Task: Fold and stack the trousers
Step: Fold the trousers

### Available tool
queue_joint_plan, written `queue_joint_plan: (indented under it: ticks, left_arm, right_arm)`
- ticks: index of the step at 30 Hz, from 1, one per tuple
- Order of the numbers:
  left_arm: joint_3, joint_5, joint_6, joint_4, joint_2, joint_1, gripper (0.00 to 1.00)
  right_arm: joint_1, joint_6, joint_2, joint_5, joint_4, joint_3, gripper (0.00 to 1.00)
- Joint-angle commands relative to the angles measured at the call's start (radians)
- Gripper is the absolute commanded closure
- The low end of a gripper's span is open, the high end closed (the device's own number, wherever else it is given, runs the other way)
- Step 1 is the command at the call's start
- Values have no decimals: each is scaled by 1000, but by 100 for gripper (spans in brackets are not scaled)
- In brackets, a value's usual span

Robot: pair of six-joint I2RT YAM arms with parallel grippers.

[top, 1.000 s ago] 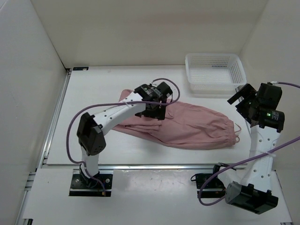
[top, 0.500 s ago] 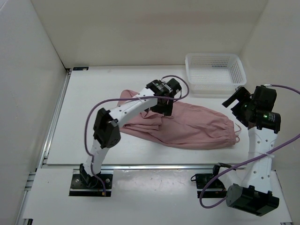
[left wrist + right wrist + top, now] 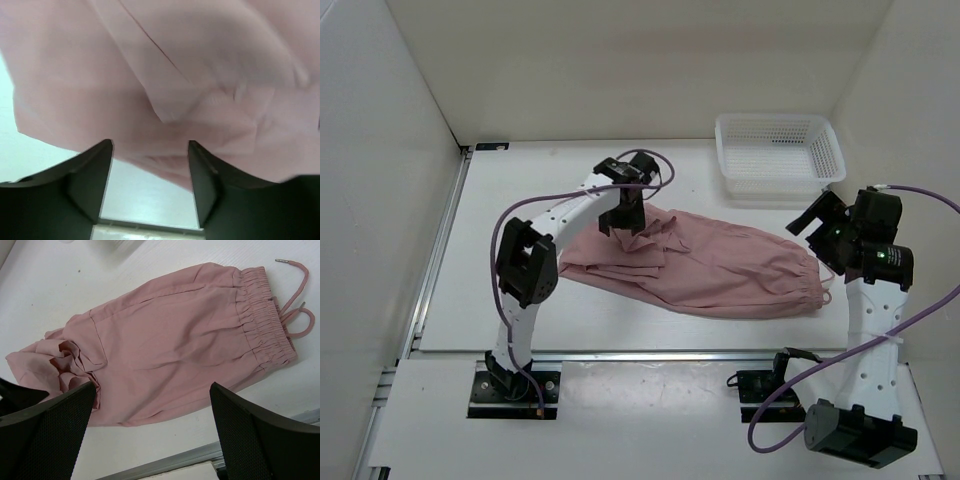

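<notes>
The dusty-pink trousers (image 3: pixel 720 265) lie flat across the middle of the table, with the elastic waist (image 3: pixel 265 325) and drawstring (image 3: pixel 295 315) at the right end and bunched folds at the left. My left gripper (image 3: pixel 623 218) hangs over that left, bunched part. In the left wrist view its jaws stand apart (image 3: pixel 150 145), with the edge of the cloth (image 3: pixel 165 90) at the fingertips and nothing clamped. My right gripper (image 3: pixel 817 222) hovers wide open above the waist end; its wrist view shows the trousers (image 3: pixel 170 340) beyond the spread fingers (image 3: pixel 152 387).
A white mesh basket (image 3: pixel 778 155) stands at the back right of the table. White walls close in the left, back and right sides. A metal rail (image 3: pixel 650 353) runs along the table's near edge, and another (image 3: pixel 440 240) along the left.
My left arm has swung from the middle of the trousers to their left part, and its jaws have narrowed somewhat. My right gripper has dropped a little toward the waist end.
</notes>
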Motion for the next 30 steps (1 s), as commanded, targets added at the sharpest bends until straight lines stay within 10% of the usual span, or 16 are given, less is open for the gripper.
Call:
queue_joint_plan:
  ticks: [1, 8, 15, 22, 30]
  left_arm:
    - [29, 32, -7, 75, -31, 26, 31]
    - [121, 89, 13, 75, 107, 36, 1]
    - [146, 112, 33, 75, 127, 36, 21]
    - [212, 65, 42, 31, 139, 45, 83]
    - [325, 71, 74, 21, 119, 63, 90]
  right_arm:
    - [8, -12, 7, -19, 19, 1, 1]
    - [27, -12, 7, -29, 19, 1, 1]
    - [47, -12, 7, -51, 19, 1, 1]
    - [56, -12, 7, -51, 19, 1, 1]
    - [56, -3, 7, -63, 28, -20, 1]
